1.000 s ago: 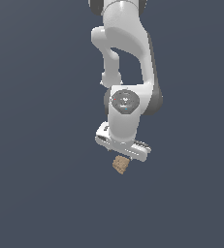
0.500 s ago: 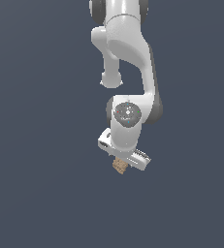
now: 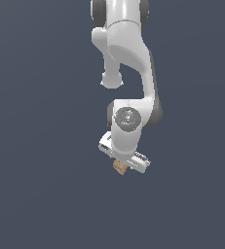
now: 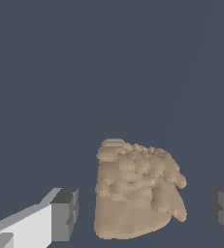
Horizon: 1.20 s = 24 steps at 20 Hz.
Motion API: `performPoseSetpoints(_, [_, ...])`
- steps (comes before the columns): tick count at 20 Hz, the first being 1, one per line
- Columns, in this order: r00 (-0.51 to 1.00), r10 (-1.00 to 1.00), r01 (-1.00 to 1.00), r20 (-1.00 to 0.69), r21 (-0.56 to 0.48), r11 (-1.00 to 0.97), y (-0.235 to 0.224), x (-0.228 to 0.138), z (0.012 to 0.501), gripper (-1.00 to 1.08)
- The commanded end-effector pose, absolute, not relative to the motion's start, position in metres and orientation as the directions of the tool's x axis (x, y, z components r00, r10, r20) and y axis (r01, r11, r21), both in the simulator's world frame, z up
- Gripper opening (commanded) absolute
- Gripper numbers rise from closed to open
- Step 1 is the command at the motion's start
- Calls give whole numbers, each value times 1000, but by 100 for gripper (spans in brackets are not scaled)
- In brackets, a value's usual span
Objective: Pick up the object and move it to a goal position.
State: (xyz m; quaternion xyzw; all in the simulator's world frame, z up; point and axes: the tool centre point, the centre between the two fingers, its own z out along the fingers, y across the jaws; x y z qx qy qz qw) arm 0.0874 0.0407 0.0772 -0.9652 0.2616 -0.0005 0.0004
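Over the last second the arm has sunk lower, so the gripper (image 3: 122, 167) now sits right down over the block (image 3: 120, 168). That reads as the end of the approach, just ahead of closing. In the wrist view the block (image 4: 135, 191) lies between the two dark fingertips (image 4: 65, 214), with clear gaps on both sides: the gripper is spread and touches nothing. The block is lumpy and close to cube-shaped, so no long axis stands out; I cannot tell which way it faces.
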Motion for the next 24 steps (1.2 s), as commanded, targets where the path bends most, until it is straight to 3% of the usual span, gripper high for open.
performPoseSetpoints(1, [863,-506,-506,0,0,-863,41,87,64,100])
performPoseSetpoints(11, [861,-508,-508,0,0,-861,41,88,39,100])
performPoseSetpoints(12, [861,-508,-508,0,0,-861,41,88,39,-100])
performPoseSetpoints(24, [861,-508,-508,0,0,-861,42,88,41,-100])
